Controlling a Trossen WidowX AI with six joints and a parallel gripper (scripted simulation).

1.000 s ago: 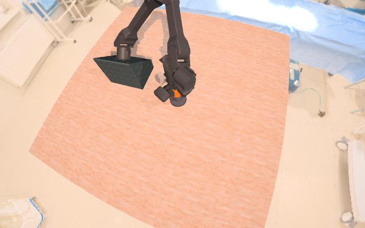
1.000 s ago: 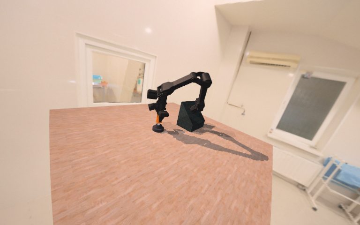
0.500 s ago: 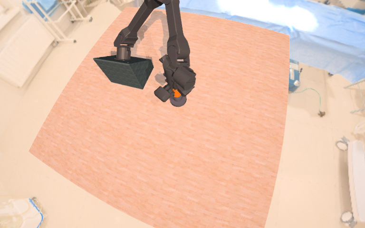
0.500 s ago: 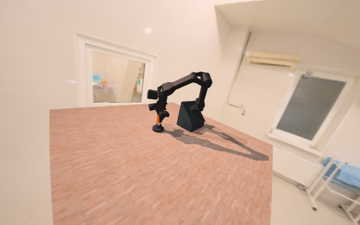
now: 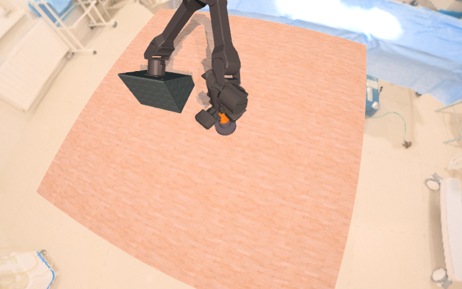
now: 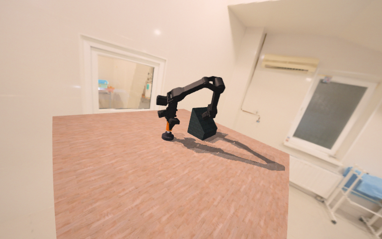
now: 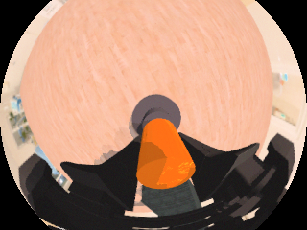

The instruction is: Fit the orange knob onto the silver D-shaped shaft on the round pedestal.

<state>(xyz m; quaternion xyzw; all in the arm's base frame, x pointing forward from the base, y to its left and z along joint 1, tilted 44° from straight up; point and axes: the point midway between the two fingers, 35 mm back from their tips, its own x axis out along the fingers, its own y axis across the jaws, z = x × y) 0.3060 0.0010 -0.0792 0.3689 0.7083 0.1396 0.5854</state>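
The orange knob [image 5: 223, 118] [image 6: 168, 126] [image 7: 164, 155] is upright between the fingers of my gripper [image 6: 169, 124] [image 7: 159, 137], which is shut on it. The dark round pedestal [image 5: 225, 130] [image 6: 167, 137] [image 7: 155, 103] stands on the table directly below the knob. In the exterior view a short piece of the silver shaft [image 6: 168, 131] shows between the knob's lower end and the pedestal, so the knob is not against the pedestal. The knob's hole and the shaft's flat side are hidden, and I cannot tell how they line up.
The arm's base is mounted on a dark green slanted block [image 5: 153, 90] [image 6: 201, 126] [image 7: 170, 198], beside the pedestal on the wood-patterned table [image 5: 218, 204] [image 6: 168, 182]. The arm's shadow lies across the table.
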